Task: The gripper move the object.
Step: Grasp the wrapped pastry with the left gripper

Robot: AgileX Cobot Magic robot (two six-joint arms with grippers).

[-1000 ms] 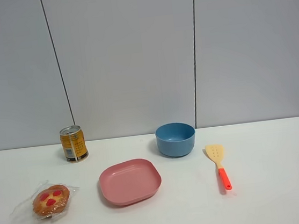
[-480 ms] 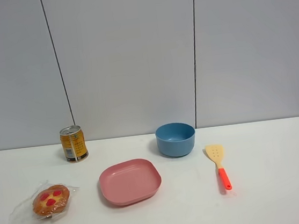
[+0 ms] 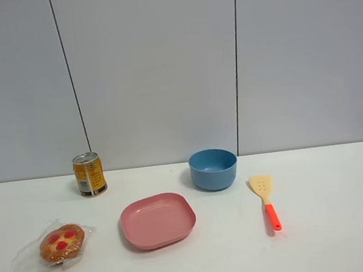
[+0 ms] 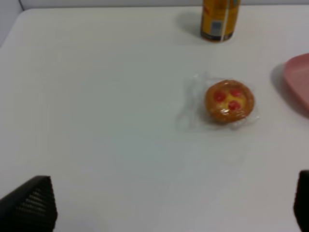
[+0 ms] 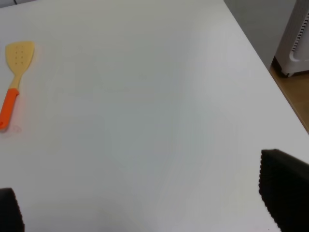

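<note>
You'll find the pastry (image 3: 62,242) lower left in the high view, apart from the plate (image 3: 158,220). It looks light, soft and crushable, with slippery wrap. Take it gently across the round body, not the loose film. The left gripper (image 4: 164,208) and right gripper (image 5: 147,203) are both spread wide and empty.

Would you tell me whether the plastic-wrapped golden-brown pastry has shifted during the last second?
No. The pastry lies left of the pink square plate, in front of the yellow can, as before.
</note>
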